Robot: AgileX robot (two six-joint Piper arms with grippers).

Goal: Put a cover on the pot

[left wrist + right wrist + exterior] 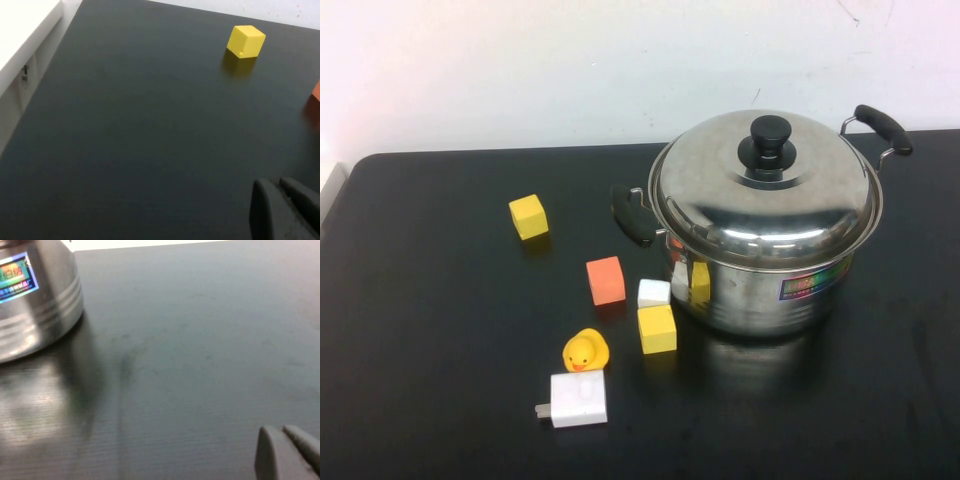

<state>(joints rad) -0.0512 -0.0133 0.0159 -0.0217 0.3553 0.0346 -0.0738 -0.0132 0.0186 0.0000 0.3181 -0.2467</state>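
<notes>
The shiny steel pot (760,285) with two black side handles and a rainbow sticker stands at the right of the black table. The domed steel lid (765,185) with a black knob sits on top of it. The pot's wall and sticker also show in the right wrist view (35,300). Neither gripper shows in the high view. My left gripper (280,192) is shut and empty above bare table at the left side. My right gripper (282,435) is shut and empty above bare table, apart from the pot.
Left of the pot lie a yellow cube (528,216), an orange cube (606,280), a white block (654,292), another yellow cube (657,328), a yellow duck (585,350) and a white charger plug (577,399). The far yellow cube shows in the left wrist view (245,42).
</notes>
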